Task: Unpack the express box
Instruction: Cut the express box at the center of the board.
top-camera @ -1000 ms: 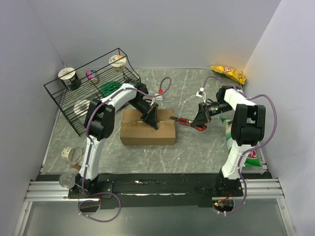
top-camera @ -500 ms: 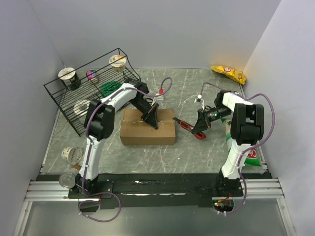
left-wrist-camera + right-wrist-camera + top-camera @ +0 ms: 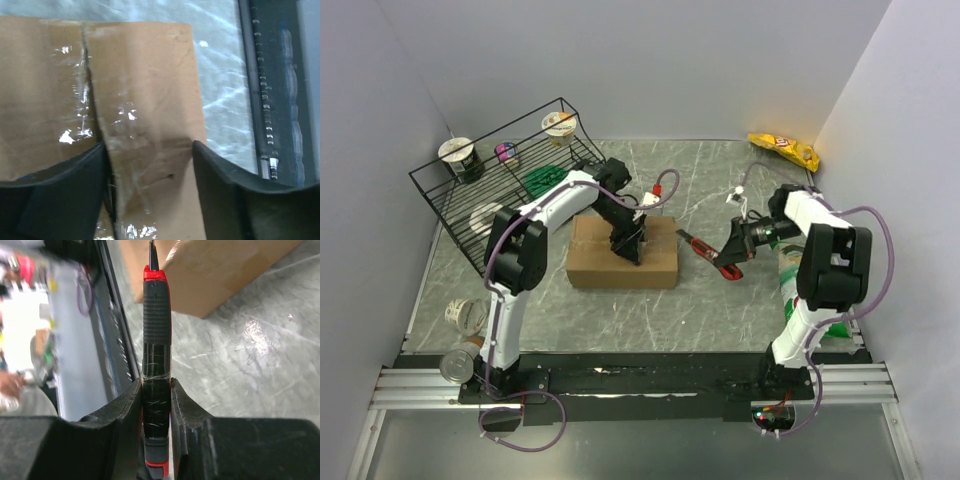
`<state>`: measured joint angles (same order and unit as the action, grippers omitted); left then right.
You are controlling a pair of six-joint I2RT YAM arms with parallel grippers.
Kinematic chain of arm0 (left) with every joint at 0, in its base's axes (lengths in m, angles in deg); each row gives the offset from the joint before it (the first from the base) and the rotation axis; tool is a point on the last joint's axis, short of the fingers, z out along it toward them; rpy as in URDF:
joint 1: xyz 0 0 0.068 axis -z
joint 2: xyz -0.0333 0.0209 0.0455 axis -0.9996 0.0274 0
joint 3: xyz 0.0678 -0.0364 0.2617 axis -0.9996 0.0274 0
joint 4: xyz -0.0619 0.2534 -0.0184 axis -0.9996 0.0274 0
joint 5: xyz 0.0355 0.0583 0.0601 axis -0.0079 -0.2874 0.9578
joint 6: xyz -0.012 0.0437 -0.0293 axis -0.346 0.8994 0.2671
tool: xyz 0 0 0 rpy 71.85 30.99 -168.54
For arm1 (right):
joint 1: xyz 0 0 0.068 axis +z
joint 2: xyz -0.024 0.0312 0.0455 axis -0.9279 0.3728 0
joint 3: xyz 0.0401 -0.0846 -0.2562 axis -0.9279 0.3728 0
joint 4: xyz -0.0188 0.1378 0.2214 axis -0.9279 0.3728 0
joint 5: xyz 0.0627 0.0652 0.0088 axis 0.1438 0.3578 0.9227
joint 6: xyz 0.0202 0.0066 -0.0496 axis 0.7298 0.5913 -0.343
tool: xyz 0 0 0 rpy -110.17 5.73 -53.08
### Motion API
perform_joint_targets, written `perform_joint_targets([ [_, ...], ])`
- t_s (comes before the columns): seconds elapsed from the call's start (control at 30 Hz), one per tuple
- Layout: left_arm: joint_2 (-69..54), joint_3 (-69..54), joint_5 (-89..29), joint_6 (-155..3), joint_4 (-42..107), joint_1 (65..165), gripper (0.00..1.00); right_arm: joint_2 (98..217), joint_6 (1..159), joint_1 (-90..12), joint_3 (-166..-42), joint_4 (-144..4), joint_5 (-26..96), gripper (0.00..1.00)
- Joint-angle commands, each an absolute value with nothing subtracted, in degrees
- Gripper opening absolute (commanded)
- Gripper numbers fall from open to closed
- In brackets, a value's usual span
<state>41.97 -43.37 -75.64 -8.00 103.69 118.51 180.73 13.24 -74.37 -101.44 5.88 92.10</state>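
A robotics lab bench is shown: two arms (image 3: 503, 300) are bolted to an aluminium rail (image 3: 415, 388) behind the jaws, at the edge of a marble-patterned table (image 3: 720, 310). The table is enclosed by plain grey panels (image 3: 670, 70) beyond the jaws

the left gripper (image 3: 629, 244) has been opened: its jaws, pressed together a second ago, are now spread apart over the top of the express box (image 3: 620, 270). the left arm's wrist has been swung round toward the far side of the box. the utility knife (image 3: 707, 251) in the right gripper (image 3: 731, 258) has been drawn back from the box's right end, and the right arm has been carried rightward.
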Motion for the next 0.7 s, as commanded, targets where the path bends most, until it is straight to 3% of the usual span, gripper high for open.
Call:
perform_joint_targets([
  [0.0, 36.17, -42.68, -71.23, -16.38, 86.80, 117.61, 0.77, 170.22, 26.49, -76.90, -103.16, 3.92, 95.30, 0.00],
  [0.07, 33.97, -43.03, -72.54, -22.72, 83.36, 117.61, 0.83, 164.78, 33.09, -76.64, -101.23, -5.47, 90.04, 0.00],
  [0.27, 27.20, -41.01, -74.13, -38.90, 71.49, 117.61, 0.87, 158.34, 36.00, -73.82, -99.81, -12.29, 79.57, 0.00],
  [0.37, 26.76, -42.24, -72.72, -36.64, 74.99, 118.22, 0.88, 157.19, 35.14, -73.73, -99.55, -12.30, 81.21, 0.00],
  [0.43, 24.83, -40.75, -73.69, -38.71, 71.42, 118.05, 0.97, 156.93, 30.76, -73.04, -99.81, -8.52, 81.41, 0.00],
  [0.57, 20.43, -37.05, -78.60, -42.60, 60.15, 118.66, 0.96, 155.53, 25.46, -69.87, -98.68, -4.55, 80.00, 0.00],
  [0.67, 23.74, -42.22, -80.29, -36.13, 68.63, 121.28, 0.97, 153.86, 25.98, -68.37, -97.27, -5.87, 79.65, 0.00],
])
